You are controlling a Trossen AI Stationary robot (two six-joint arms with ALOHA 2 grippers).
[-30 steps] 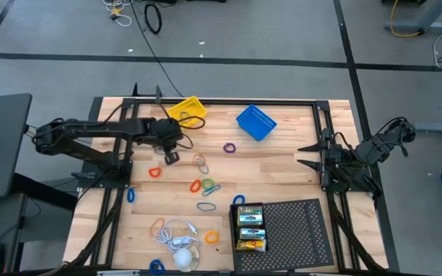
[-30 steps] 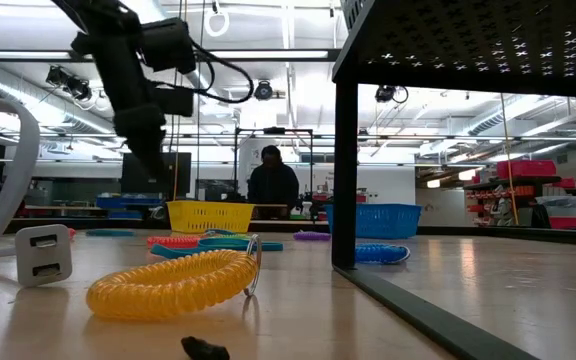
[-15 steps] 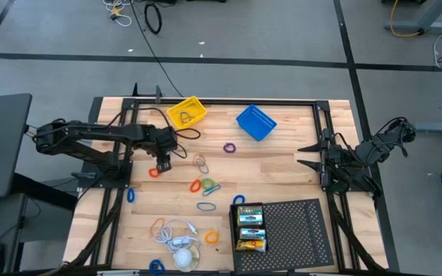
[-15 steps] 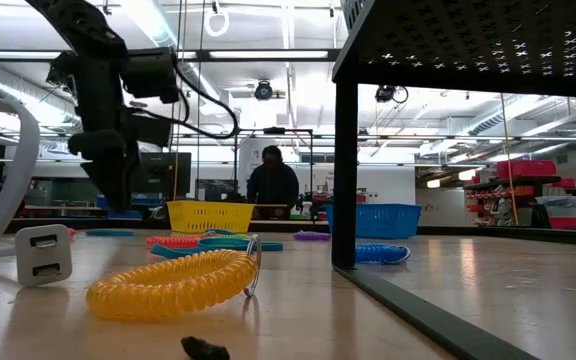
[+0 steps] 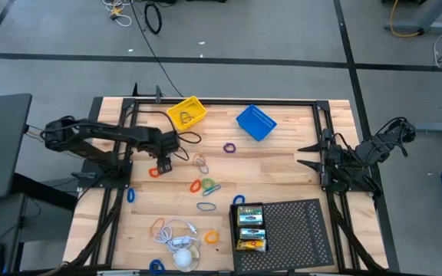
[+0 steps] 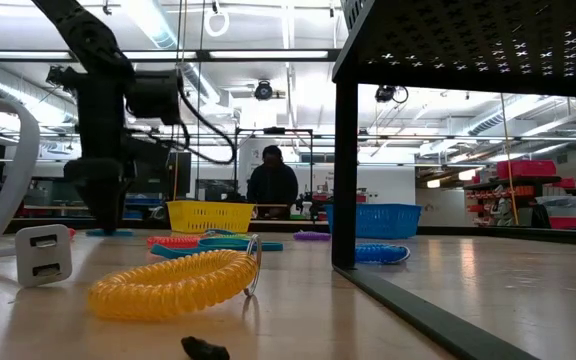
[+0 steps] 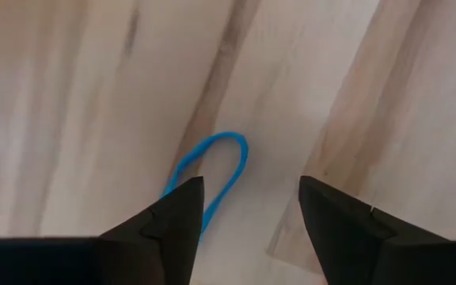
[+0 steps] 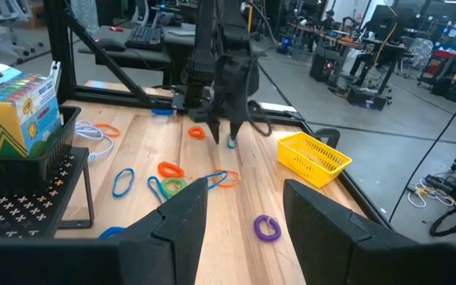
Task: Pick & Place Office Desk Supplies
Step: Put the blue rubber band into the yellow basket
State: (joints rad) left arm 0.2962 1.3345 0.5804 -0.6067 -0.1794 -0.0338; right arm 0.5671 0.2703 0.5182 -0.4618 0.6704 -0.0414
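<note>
My left gripper (image 7: 248, 214) is open, points steeply down and hangs just above the table at its left middle (image 5: 163, 162). A thin blue loop (image 7: 216, 174) lies flat on the wood below it; one end runs behind one finger and the rest lies in the gap. A red loop (image 5: 154, 172) lies close by. More coloured loops (image 5: 204, 185) lie mid-table. Crayon boxes (image 5: 250, 227) stand in the black perforated tray (image 5: 301, 230). My right gripper (image 8: 248, 198) waits open at the right edge (image 5: 304, 155).
A yellow basket (image 5: 187, 113) and a blue basket (image 5: 255, 123) stand at the far side. A purple loop (image 5: 229, 147) lies between them. A white charger and cable (image 5: 179, 238) and a yellow coil (image 6: 168, 285) lie near the front edge. A person (image 6: 272, 185) stands beyond the table.
My left gripper has come down toward the table, a little toward its left and near edges, and tipped steeper. It now stands low over the blue loop. Its fingers have opened on the way down.
</note>
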